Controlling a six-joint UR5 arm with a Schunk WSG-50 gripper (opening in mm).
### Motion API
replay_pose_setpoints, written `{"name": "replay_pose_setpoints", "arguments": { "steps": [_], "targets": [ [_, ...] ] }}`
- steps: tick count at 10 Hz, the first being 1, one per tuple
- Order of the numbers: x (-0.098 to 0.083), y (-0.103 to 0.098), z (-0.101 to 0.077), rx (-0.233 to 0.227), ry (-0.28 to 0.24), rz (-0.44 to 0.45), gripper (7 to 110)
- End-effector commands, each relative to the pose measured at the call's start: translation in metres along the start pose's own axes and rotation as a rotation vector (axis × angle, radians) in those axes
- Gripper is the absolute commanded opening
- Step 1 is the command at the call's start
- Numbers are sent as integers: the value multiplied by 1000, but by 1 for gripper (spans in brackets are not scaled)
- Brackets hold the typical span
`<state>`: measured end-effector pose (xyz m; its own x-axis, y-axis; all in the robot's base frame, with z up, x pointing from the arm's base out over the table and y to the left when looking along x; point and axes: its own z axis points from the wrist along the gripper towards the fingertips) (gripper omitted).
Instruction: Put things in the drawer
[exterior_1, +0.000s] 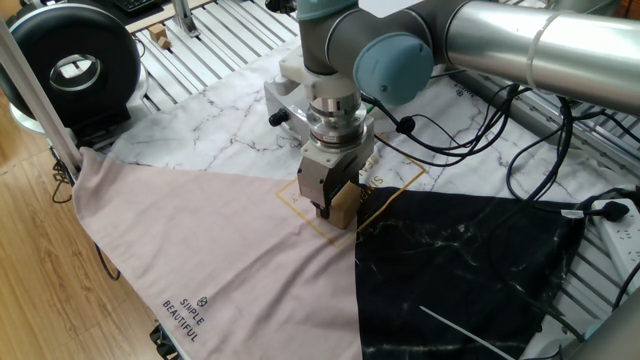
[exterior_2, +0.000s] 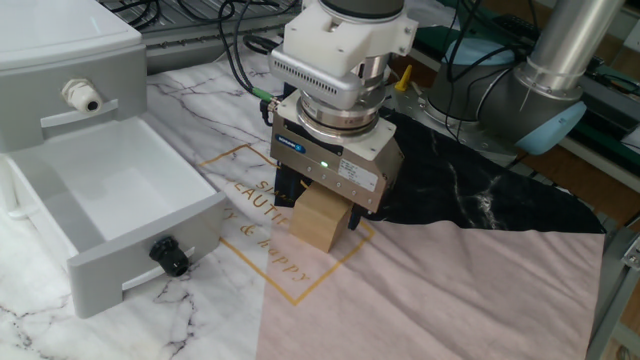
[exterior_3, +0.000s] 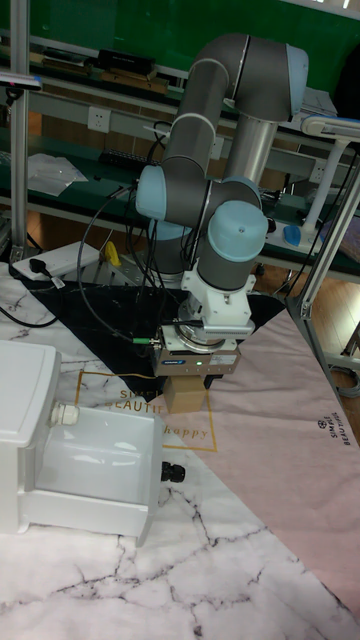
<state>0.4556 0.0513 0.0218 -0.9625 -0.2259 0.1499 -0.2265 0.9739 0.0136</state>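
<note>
A tan-brown cube (exterior_2: 322, 228) sits low on the gold-printed square of the table cloth, also visible in one fixed view as the cube (exterior_1: 347, 208) and in the tall view as the cube (exterior_3: 186, 401). My gripper (exterior_2: 316, 206) points straight down over it, its dark fingers against the cube's sides, shut on it. Whether the cube touches the cloth I cannot tell. The white drawer (exterior_2: 196, 221) stands pulled out to the left, nothing inside, its black knob (exterior_2: 168, 257) facing forward. In the tall view the drawer (exterior_3: 96, 512) lies just left of the gripper (exterior_3: 187, 388).
The white cabinet (exterior_2: 60, 60) rises behind the drawer. A black round device (exterior_1: 70, 65) stands at the far left, with tiny wooden blocks (exterior_1: 158, 38) beyond it. Cables (exterior_1: 520, 150) and a power strip (exterior_1: 620, 235) lie at the right. Pink cloth (exterior_1: 200, 250) covers the near side.
</note>
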Motion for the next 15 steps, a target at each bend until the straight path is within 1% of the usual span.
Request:
{"name": "replay_pose_setpoints", "arguments": {
  "steps": [1,2,3,6,7,9,10,11,12,13,14,15],
  "targets": [
    [-8,8,-2,-32,-28,-22,7],
    [-9,12,-3,-49,-36,-28,22],
    [-11,15,-4,-62,-44,-11,22],
    [-5,3,-6,-11,-22,21,22],
    [-5,4,-6,-17,-23,21,7],
    [-5,5,-8,-17,-24,17,7],
    [-8,10,-9,-38,-34,1,7],
    [-10,8,-10,-31,-39,7,22],
    [-9,1,-10,-5,-34,26,22],
    [-10,1,-11,-5,-37,27,22],
    [-11,2,-11,-7,-40,30,7],
    [-12,4,-11,-15,-41,33,7]
  ]
}}
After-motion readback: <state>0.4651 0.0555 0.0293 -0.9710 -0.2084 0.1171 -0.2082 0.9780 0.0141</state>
